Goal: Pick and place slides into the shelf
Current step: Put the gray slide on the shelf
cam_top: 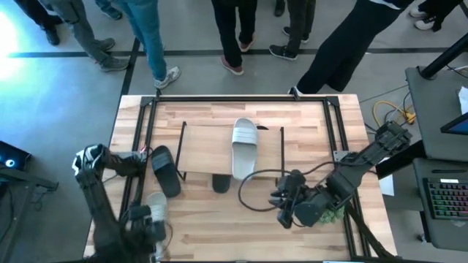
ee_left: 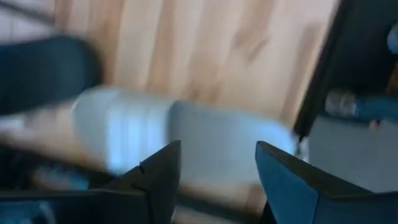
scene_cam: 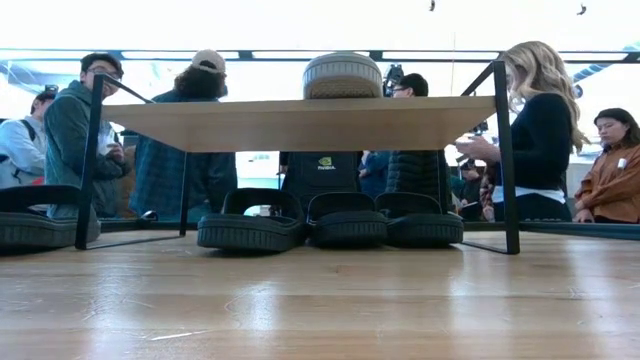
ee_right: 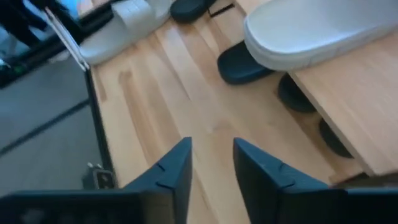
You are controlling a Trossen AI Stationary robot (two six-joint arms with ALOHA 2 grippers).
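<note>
So the shelf (cam_top: 201, 142) is a low rack with a flat light-wood top on skinny black wire legs, sitting in the middle of the table (cam_top: 241, 226), toward the far edge. One pale grey-white slide (cam_top: 245, 148) with a ribbed strap lies lengthwise on top of the board, its near end hanging a bit past the front edge. From the low view you can see three black slides tucked underneath, side by side: left one (scene_cam: 251, 222), middle one (scene_cam: 347, 220), right one (scene_cam: 420, 220), touching or nearly so, and they leave a gap about one slide wide inside the left legs. A fourth black slide (cam_top: 164, 169) lies on the table just outside the shelf's left legs, angled a little. The other pale slide (cam_top: 155, 207) is near the front-left corner, close to the table edge and the black frame rail there. The left tool (cam_top: 145, 228) hangs right by that pale slide, fingers spread apart with nothing between them; in its wrist view the slide lies just past the fingertips, blurry. The right tool (cam_top: 287, 208) is over bare wood right of the shelf's front, fingers (ee_right: 177, 171) parted by a narrow gap and holding nothing. Open room: the middle of the front strip of the table is bare, and there's clear wood right of the shelf too. The board top has free space on both sides of the pale slide. People stand around beyond the far edge.
</note>
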